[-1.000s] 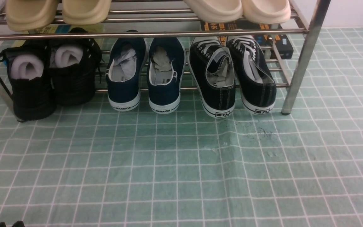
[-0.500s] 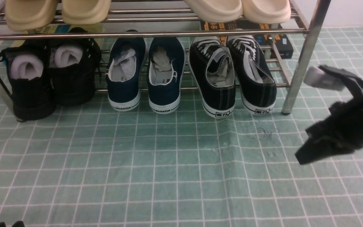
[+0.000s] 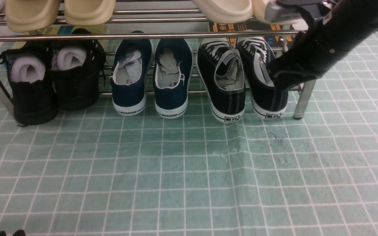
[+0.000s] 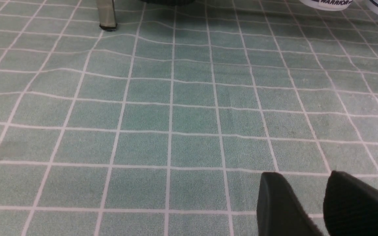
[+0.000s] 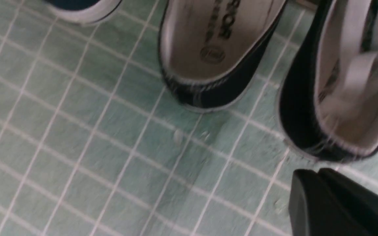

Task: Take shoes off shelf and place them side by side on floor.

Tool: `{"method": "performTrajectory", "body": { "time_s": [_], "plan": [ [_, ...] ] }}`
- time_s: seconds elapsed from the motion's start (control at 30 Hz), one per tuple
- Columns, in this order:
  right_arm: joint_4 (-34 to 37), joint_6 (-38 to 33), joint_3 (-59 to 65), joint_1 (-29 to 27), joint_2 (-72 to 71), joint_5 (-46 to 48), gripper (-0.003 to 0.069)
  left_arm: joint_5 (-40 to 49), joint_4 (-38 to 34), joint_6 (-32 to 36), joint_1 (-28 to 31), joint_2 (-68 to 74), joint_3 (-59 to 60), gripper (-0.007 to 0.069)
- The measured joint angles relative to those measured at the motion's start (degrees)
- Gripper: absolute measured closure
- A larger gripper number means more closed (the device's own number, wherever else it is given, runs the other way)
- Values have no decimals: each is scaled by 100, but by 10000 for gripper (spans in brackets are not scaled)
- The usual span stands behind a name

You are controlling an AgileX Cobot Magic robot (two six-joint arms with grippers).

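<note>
1. Task items. The pair of black canvas sneakers [image 3: 231,98] is sitting at the right end of the lower tier of the chrome shoe rack [image 3: 143,35]. The two are lying close together, with their heels facing me and projecting past the front rail over the green checked floor [image 3: 189,170].

2. Right arm. It is reaching in from the upper right. The right claw [image 3: 279,83] is hanging at the outer heel edge of the right-hand sneaker and overlapping it in the front view, so I cannot tell whether they are touching. The right wrist view is blurring, with the fingers [image 5: 307,200] overlapping, so I cannot tell whether this claw is open or closed.

3. Left arm. The left claw [image 4: 308,183] is hovering low over bare floor, well apart from the rack. Its tips are standing a narrow gap apart and gripping nothing.

4. Other items. Navy WARRIOR slip-ons [image 3: 149,85] are sitting just left of the sneakers, and black boots stuffed with white foam [image 3: 54,88] are occupying the left end. Beige slippers [image 3: 61,11] are resting on the upper tier.
</note>
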Motion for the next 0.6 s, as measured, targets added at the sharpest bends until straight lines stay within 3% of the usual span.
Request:
{"method": "performTrajectory", "body": {
  "time_s": [0.17, 0.2, 0.37, 0.47, 0.6],
  "plan": [
    [-330, 219, -474, 13, 553, -234, 493, 0, 0, 0, 0, 0, 0, 382],
    [-350, 267, -592, 25, 780, -342, 426, 0, 0, 0, 0, 0, 0, 382],
    [-350, 286, -644, 38, 1043, -518, 291, 0, 0, 0, 0, 0, 0, 382],
    [-350, 281, -644, 38, 1092, -594, 242, 0, 0, 0, 0, 0, 0, 382],
    [-350, 281, -644, 38, 1098, -620, 235, 0, 0, 0, 0, 0, 0, 382]
  ]
}}
